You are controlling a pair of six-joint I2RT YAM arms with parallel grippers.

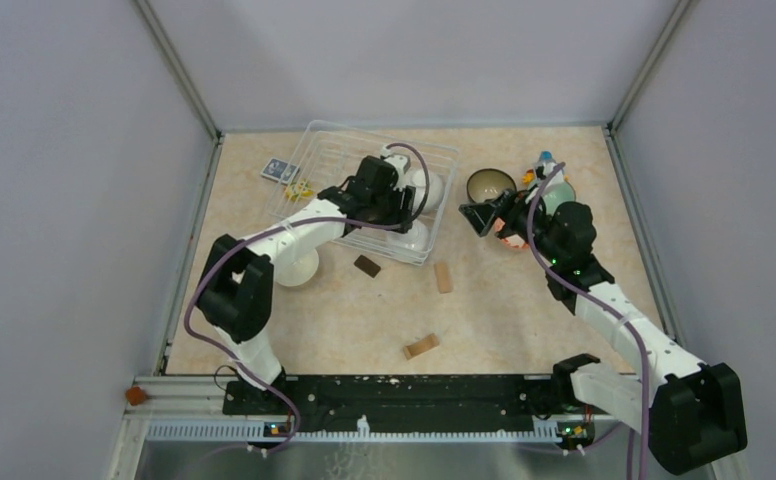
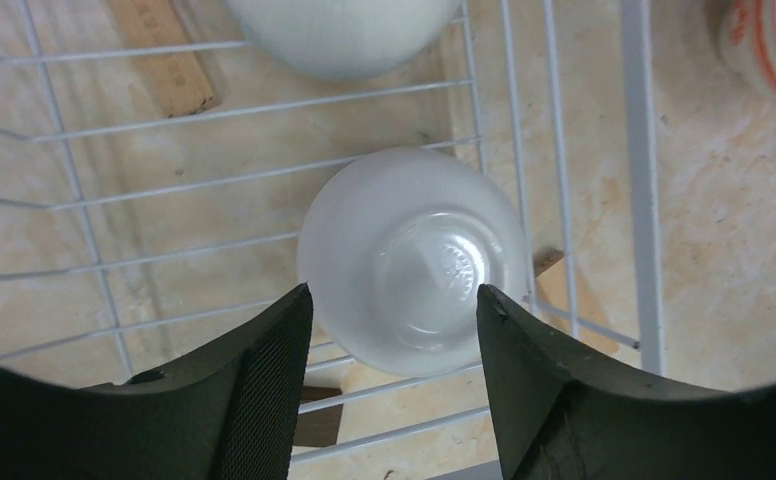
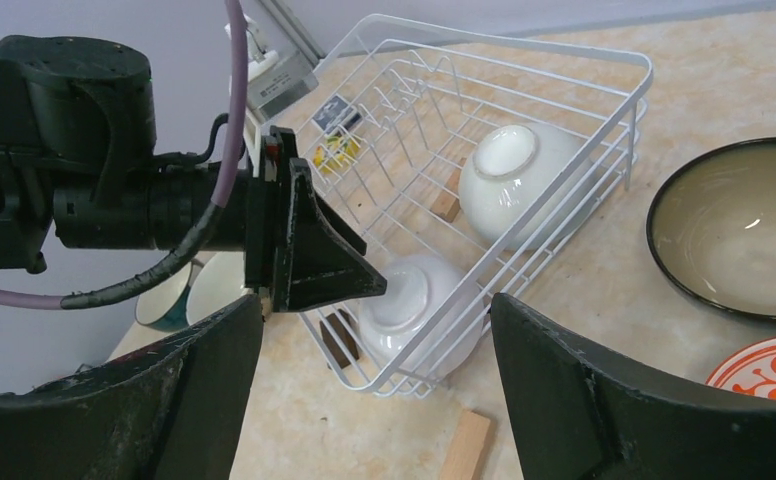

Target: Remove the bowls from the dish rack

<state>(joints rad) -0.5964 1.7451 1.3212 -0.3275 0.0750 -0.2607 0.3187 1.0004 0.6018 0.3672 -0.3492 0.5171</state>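
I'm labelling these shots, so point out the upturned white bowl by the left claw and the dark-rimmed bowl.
upturned white bowl (image 2: 414, 262): left wrist view, middle of its base.
dark-rimmed bowl (image 3: 739, 230): right wrist view, its pale inside.

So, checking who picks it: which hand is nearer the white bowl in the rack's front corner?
Left. Left hand straddles the white bowl in the dish rack; right hand hangs outside, to its right.

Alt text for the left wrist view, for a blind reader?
The open left gripper hangs over a plain white ceramic bowl lying base-up in the white wire dish rack. A second white bowl shows at the top edge, and an orange-patterned bowl sits outside the rack, top right.
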